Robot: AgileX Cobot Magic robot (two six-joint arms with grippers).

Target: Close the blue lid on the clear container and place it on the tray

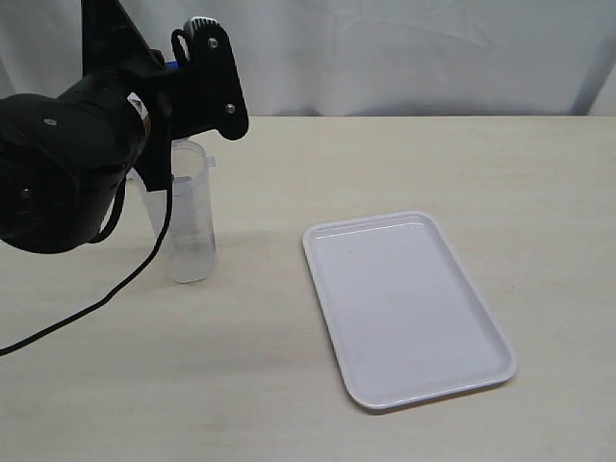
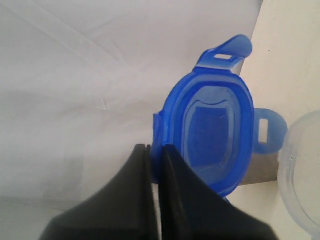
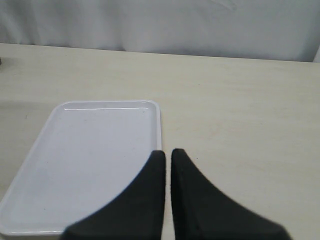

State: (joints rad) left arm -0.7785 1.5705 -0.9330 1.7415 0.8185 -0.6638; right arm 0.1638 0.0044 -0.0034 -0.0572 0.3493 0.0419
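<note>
Tabletop from the room cam: pale table w/ a white curtain behind it. The left arm, big and black, fills the left side, its wrist held nearly level by the clear container. That container stands upright on the table, its upper part partly hidden behind the arm's bracket. A black cable trails from the arm across the table toward the near edge. The tray lies flat on the table right of centre, well apart from the container and turned a bit askew.

Left wrist cam: the left gripper is clenched on the blue lid, jaws pinching the lid's rim w/ only a thin slit btwn them. The lid is held up in the air, its hollow face toward the cam. One snap tab sticks out on the side away from the jaws, another on the side toward the container. The container's round rim shows as a clear arc at the edge of view, just beside the lid, mouth uncovered. Can't tell if the two touch.

Right wrist cam: the right gripper is clamped tight, tips all but meeting, nothing btwn them. It's held nearly level, not over the tray; its tips only overlap one long edge of the tray in this view.
</note>
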